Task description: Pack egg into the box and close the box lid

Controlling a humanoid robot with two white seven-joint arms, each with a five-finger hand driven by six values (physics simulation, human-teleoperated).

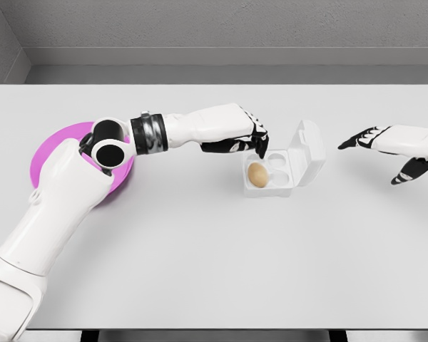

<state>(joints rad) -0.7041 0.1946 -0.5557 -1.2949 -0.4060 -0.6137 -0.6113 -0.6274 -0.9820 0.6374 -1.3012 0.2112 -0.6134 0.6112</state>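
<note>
From my station I see the white table [214, 271] filling most of the frame. A little right of the centre stands the small white box [282, 169] with its lid [310, 151] open and tilted up toward the right. The egg [257, 174] lies inside the box, in the compartment at the lower left; the other compartments that I can see hold nothing.

The left hand [235, 132] reaches in from the left side of the frame and hangs just above the left edge of the box. Its dark fingers [260, 142] are curved down toward the egg but they hold nothing, and I cannot tell if they touch the box.

The right hand [392, 153] is at the right edge of the frame, apart from the lid, with fingers spread and nothing in it.

Behind the left arm, at the left of the frame, lies a pink plate [50, 153], partly hidden.
</note>
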